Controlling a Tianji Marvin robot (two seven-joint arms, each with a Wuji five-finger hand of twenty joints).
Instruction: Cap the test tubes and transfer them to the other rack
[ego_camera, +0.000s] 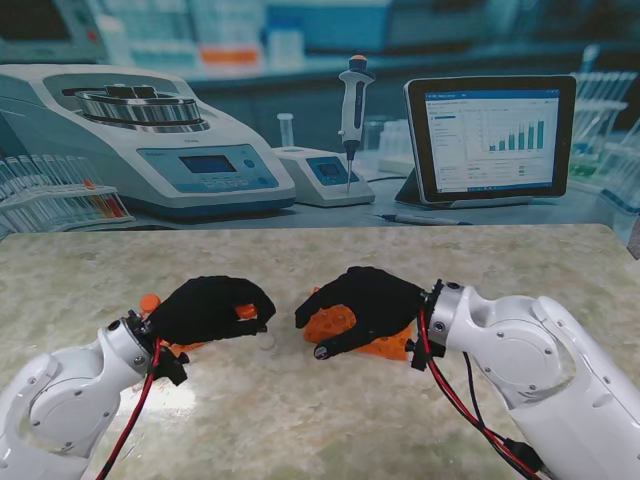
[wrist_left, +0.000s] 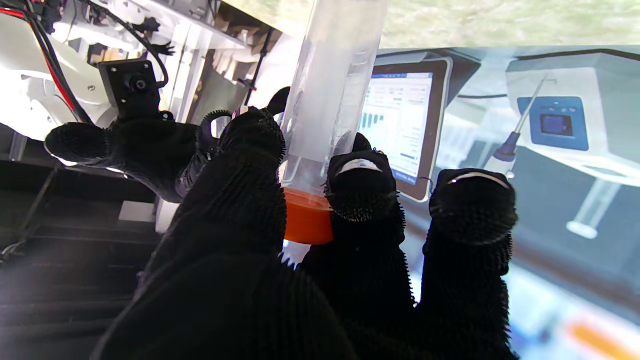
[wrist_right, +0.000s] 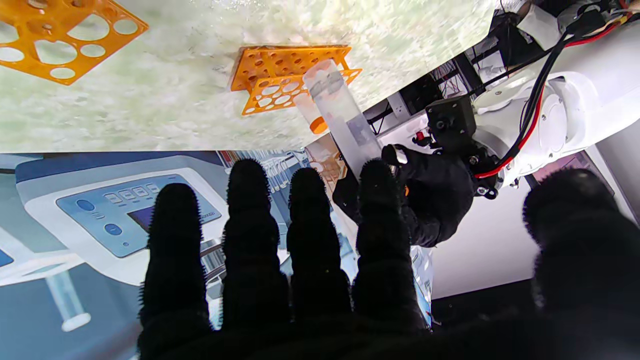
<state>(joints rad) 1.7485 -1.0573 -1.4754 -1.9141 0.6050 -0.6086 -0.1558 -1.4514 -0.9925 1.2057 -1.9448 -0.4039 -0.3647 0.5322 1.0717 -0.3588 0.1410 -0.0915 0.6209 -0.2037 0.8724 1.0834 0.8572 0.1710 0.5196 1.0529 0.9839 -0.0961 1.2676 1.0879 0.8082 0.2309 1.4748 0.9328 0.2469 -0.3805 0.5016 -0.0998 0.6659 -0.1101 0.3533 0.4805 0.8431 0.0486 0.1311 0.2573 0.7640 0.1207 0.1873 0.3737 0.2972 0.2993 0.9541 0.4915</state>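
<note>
My left hand (ego_camera: 210, 308) is shut on a clear test tube (wrist_left: 330, 90) at its orange cap (wrist_left: 307, 217). The tube's round end (ego_camera: 266, 342) points down at the table between my two hands. In the right wrist view the same tube (wrist_right: 340, 115) hangs from my left hand (wrist_right: 430, 200) just beside an orange rack (wrist_right: 290, 75), which holds another capped tube (wrist_right: 310, 117). My right hand (ego_camera: 360, 305) hovers over a second orange rack (ego_camera: 392, 345) with its fingers (wrist_right: 250, 225) spread and nothing in them.
The rack with the capped tube lies partly under my left forearm (ego_camera: 182, 349). The marble table (ego_camera: 320, 420) ends at a printed lab backdrop (ego_camera: 300, 120) behind both hands. The two hands are a short gap apart.
</note>
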